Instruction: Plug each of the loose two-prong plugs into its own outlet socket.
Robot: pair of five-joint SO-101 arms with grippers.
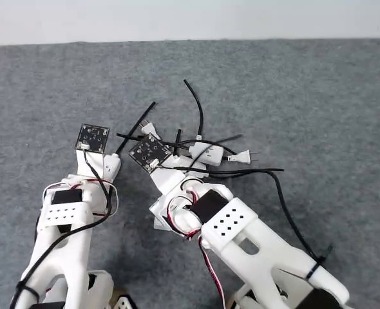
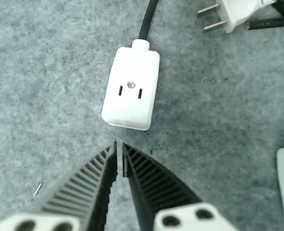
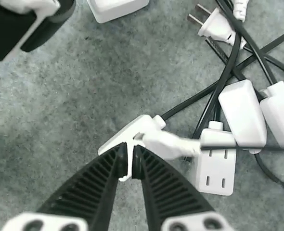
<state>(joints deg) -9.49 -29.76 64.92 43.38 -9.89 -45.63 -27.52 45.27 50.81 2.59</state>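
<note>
Left tool [image 2: 119,147]: fingers [image 2: 91,187] pressed together, nothing btwn them, tips low over the grey worktop [image 2: 45,72]. Just ahead of the tips, not touching, lies socket A [image 2: 131,89]. It's white and flat, w/ two slots + centre screw facing up and a black cord [image 2: 149,14] leaving its far end. All places below are given vs socket A.

Right tool [image 3: 128,149]: fingers together as well, just a thin slit btwn them. Tips touch the edge of a white block [image 3: 125,135] lying on its side; can't tell if they nip any of it. This spot is near socket A, on the side where the cords pile up. A white plug body [image 3: 168,144] lies against that block; seated or not, can't tell. Just beside it, farther from socket A, sits a 2nd socket [image 3: 214,166] w/ slots up. Past that, a pair of white housings [image 3: 242,113] lie side by side.

Loose plug [image 2: 224,13]: near socket A, off beyond its cord end, both prongs bare, in no socket. Plug B [image 1: 241,156] also has bare prongs. It lies on the far side of the Right tool from socket A, at the outer edge of the cord tangle [image 1: 201,119].
</note>
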